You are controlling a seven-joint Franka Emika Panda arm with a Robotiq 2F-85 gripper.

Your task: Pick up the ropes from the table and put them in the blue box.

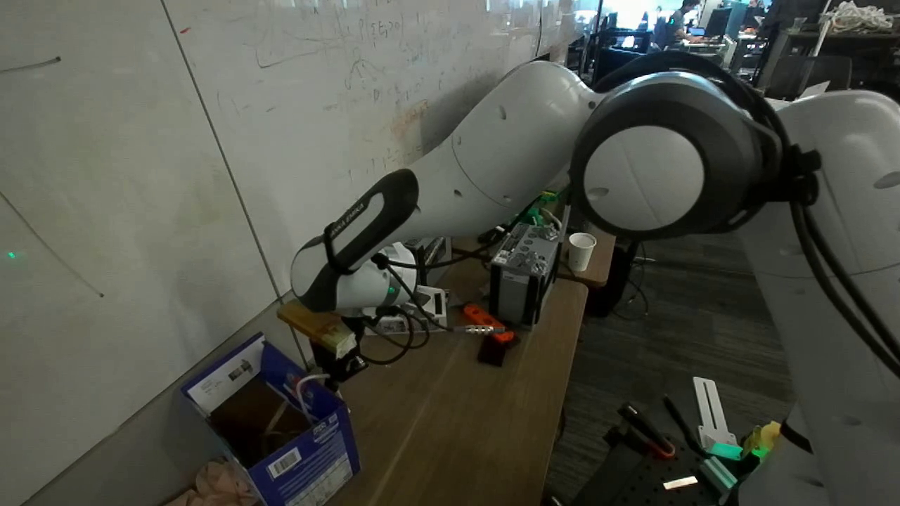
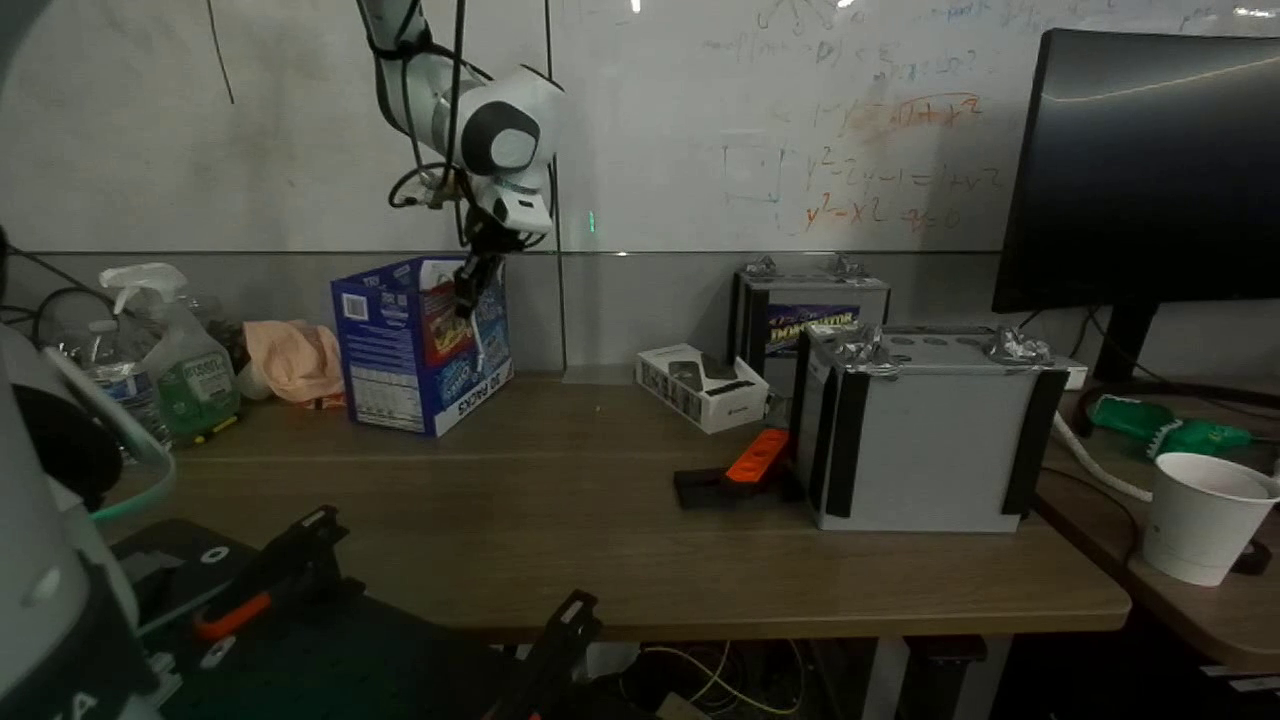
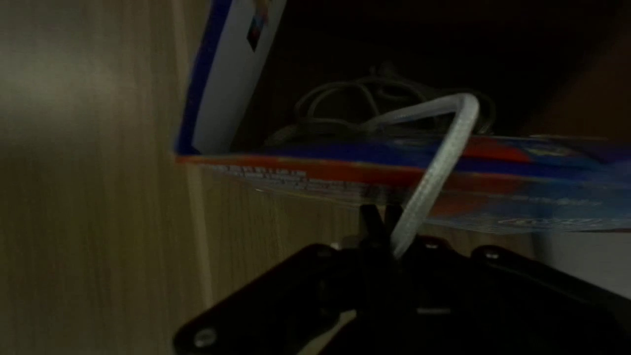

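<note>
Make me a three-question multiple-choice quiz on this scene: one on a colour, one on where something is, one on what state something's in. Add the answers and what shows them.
1. What colour is the paper cup?
A. Red
B. Green
C. White

2. Where does the white rope at the claw run?
A. Into the cup
B. Over the edge of the blue box
C. Nowhere near any box

3. How is the top of that box?
A. Open
B. Taped shut
C. Crushed flat

1: C, its plain side shows white in both exterior views.
2: B, the wrist view shows it crossing that edge and bending inside.
3: A, the wrist view shows its dark inside.
</note>
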